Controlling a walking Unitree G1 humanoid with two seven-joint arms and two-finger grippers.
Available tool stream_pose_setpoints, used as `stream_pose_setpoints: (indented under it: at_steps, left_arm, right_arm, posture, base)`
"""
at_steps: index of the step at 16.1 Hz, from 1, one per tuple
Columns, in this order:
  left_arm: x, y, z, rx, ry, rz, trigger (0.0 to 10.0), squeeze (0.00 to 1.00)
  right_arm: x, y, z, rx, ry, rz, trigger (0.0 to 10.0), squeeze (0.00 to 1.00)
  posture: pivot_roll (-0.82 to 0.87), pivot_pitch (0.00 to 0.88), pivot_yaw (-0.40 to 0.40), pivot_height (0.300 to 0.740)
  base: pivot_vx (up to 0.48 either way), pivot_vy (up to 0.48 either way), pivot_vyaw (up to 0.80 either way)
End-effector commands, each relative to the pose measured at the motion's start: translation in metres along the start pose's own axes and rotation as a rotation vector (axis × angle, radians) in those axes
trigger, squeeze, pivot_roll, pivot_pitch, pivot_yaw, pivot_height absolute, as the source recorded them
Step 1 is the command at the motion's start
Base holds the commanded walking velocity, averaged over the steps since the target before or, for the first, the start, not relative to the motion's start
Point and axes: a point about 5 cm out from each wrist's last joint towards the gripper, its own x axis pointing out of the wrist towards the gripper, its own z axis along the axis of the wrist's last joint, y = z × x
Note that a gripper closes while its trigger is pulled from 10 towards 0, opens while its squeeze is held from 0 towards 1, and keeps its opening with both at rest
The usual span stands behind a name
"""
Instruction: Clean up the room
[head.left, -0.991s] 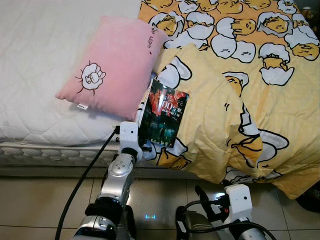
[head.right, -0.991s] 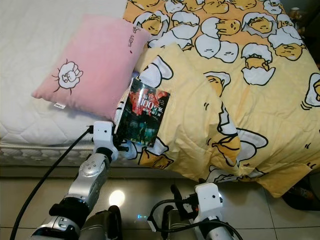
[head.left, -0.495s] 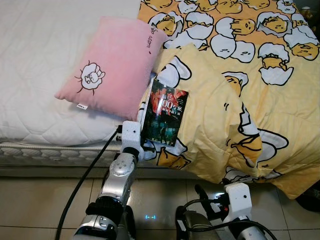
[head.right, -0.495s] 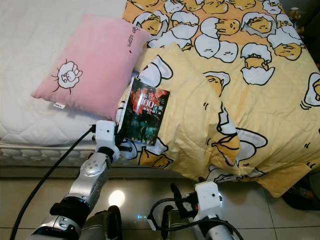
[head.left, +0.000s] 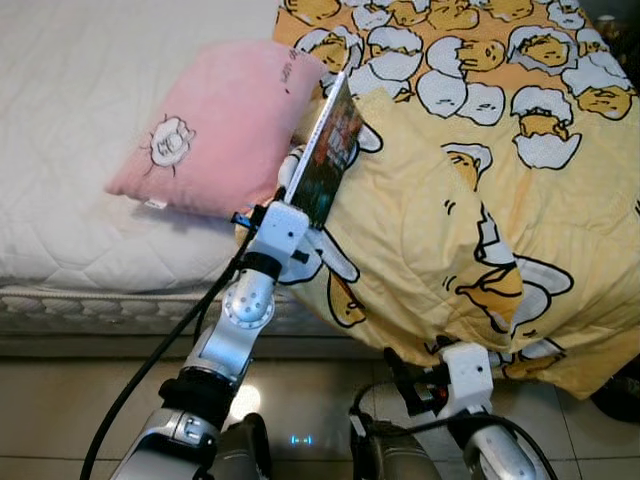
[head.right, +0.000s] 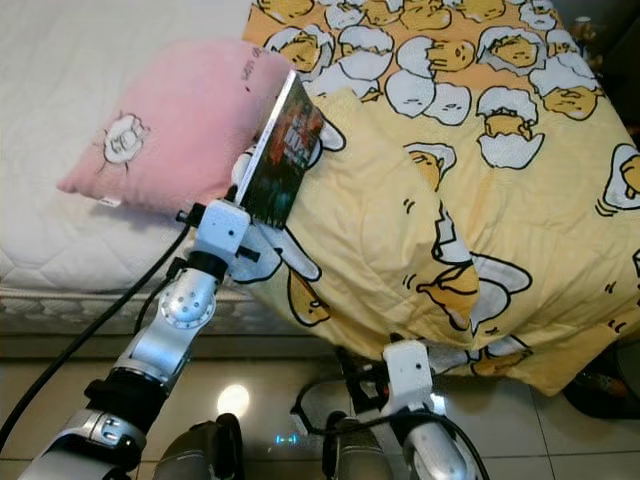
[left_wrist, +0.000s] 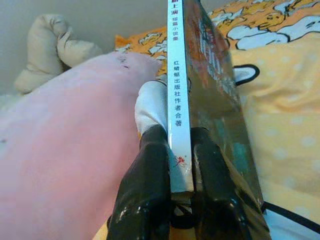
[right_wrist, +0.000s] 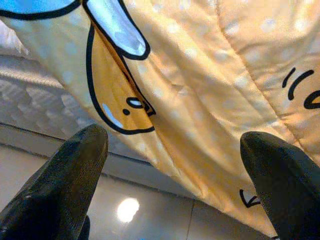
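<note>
The book (head.left: 327, 152) is held on edge above the bed (head.left: 80, 120), tilted, with its lower end in the left jaws (left_wrist: 172, 165). The two black fingers (left_wrist: 145, 170) are closed on the spine end, one on each cover. The white spine faces the wrist camera. Most of the book extends well beyond the fingertips, unsupported.

Beside the jaws on one side lies the pink pillow (head.left: 215, 125). On the other side is the yellow quilt (head.left: 480, 200), which hangs over the bed edge down toward the floor (head.left: 330, 400). The book's upper end stands near the line where pillow and quilt meet.

The right jaws (right_wrist: 175, 165) are wide open and hold nothing. They hang at about bed height, pointing at the hanging quilt edge.

Risks from this state:

- Slip. The grip covers only a short strip at one end, and the cover looks glossy. The long free end acts as a lever, so a fast swing or a sudden stop could rotate the book between the fingers or pull it out.
- Drop. A book that slips free near the bed edge is likely to fall onto the pillow or quilt, not to the floor.
- Snag. The free end could catch the pillow or a quilt fold during a low sweep, twisting the book in the grip.
- Cable. The black cable (head.left: 170, 345) along the left arm could catch the bed frame on a wide turn.
</note>
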Motion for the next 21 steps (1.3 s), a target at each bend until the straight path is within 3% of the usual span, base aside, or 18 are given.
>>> stream_pose_setpoints:
  at_steps: [1,2,3,4,5,6,7,8,10,12,13,15,16,17,19,20,21]
  left_arm:
    - [0.007,0.007,0.003,-0.029,0.003,0.06,10.0,0.0]
    - [0.008,0.008,0.001,-0.044,0.022,0.067,10.0,0.0]
    - [0.009,0.006,-0.012,-0.154,0.134,0.073,10.0,0.0]
    - [0.009,-0.001,-0.026,-0.32,0.27,0.072,10.0,0.0]
    - [0.009,-0.004,-0.03,-0.374,0.308,0.07,10.0,0.0]
    - [0.008,-0.011,-0.043,-0.549,0.436,0.117,10.0,0.0]
    - [0.011,-0.015,-0.047,-0.688,0.505,0.16,10.0,0.0]
    - [0.016,-0.014,-0.045,-0.74,0.514,0.185,10.0,0.0]
    - [0.038,-0.001,-0.029,-0.951,0.482,0.28,10.0,0.0]
    - [0.058,0.017,-0.01,-1.239,0.41,0.375,10.0,0.0]
    - [0.063,0.027,-0.003,-1.322,0.372,0.431,10.0,0.0]
    - [0.066,0.045,-0.002,-1.407,0.331,0.556,10.0,0.0]
    - [0.066,0.041,-0.001,-1.241,0.36,0.502,10.0,0.0]
    - [0.064,0.031,-0.003,-1.128,0.407,0.451,10.0,0.0]
    - [0.049,0.012,-0.023,-1.113,0.549,0.462,10.0,0.0]
    - [0.048,0.009,-0.024,-1.118,0.55,0.454,10.0,1.0]
    - [0.05,0.005,-0.02,-1.086,0.531,0.416,10.0,1.0]
  right_arm:
    - [-0.004,-0.002,-0.006,-0.002,0.016,-0.018,10.0,0.0]
    - [-0.004,-0.002,-0.006,-0.002,0.016,-0.019,10.0,0.0]
    - [-0.004,-0.002,-0.007,0.0,0.016,-0.024,10.0,0.0]
    - [-0.005,-0.003,-0.008,0.001,0.016,-0.029,10.0,0.0]
    - [-0.004,-0.003,-0.008,0.001,0.016,-0.029,10.0,0.0]
    - [-0.004,-0.004,-0.008,0.001,0.017,-0.03,10.0,0.0]
    - [-0.004,-0.004,-0.008,-0.001,0.017,-0.031,10.0,0.0]
    - [-0.004,-0.004,-0.008,-0.002,0.017,-0.03,10.0,0.0]
    - [-0.006,-0.006,-0.007,-0.014,0.016,-0.032,10.0,0.0]
    - [-0.013,-0.011,-0.007,-0.024,0.02,-0.052,10.0,0.0]
    - [-0.017,-0.012,-0.008,-0.025,0.025,-0.062,10.0,0.0]
    - [-0.023,-0.01,-0.011,-0.024,0.039,-0.062,10.0,0.0]
    - [-0.026,-0.008,-0.013,-0.021,0.045,-0.06,10.0,0.0]
    - [-0.026,-0.007,-0.014,-0.019,0.048,-0.06,10.0,0.0]
    - [-0.026,-0.005,-0.016,-0.015,0.054,-0.056,10.0,0.0]
    - [-0.026,-0.005,-0.015,-0.014,0.055,-0.054,10.0,0.0]
    - [-0.026,-0.005,-0.015,-0.015,0.057,-0.051,10.0,0.0]
  posture:
    - [-0.16,0.182,-0.005,0.74]
    - [-0.16,0.182,-0.004,0.74]
    - [-0.16,0.182,-0.001,0.74]
    - [-0.17,0.182,-0.001,0.74]
    - [-0.17,0.182,-0.001,0.74]
    - [-0.17,0.182,-0.001,0.74]
    - [-0.17,0.182,-0.001,0.74]
    - [-0.19,0.185,-0.001,0.74]
    - [-0.23,0.183,-0.005,0.74]
    - [-0.27,0.184,-0.002,0.74]
    - [-0.27,0.185,-0.003,0.74]
    - [-0.29,0.186,-0.004,0.74]
    - [-0.29,0.188,-0.004,0.74]
    - [-0.28,0.191,-0.004,0.74]
    - [-0.28,0.195,-0.005,0.74]
    - [-0.27,0.197,-0.007,0.74]
    - [-0.27,0.198,-0.007,0.74]
  base:
    - [0.0,0.0,0.0]
    - [0.0,0.0,0.0]
    - [0.0,0.0,0.0]
    - [0.0,0.0,0.0]
    - [0.0,0.0,0.0]
    - [0.0,0.0,0.0]
    - [0.0,0.0,0.0]
    - [0.0,0.0,0.0]
    - [0.0,0.0,0.0]
    - [0.0,0.0,0.0]
    - [0.0,0.0,0.0]
    - [0.0,0.0,0.0]
    - [0.0,0.0,0.0]
    - [0.0,0.0,0.0]
    - [0.0,0.0,0.0]
    - [0.0,0.0,0.0]
    - [0.0,0.0,0.0]
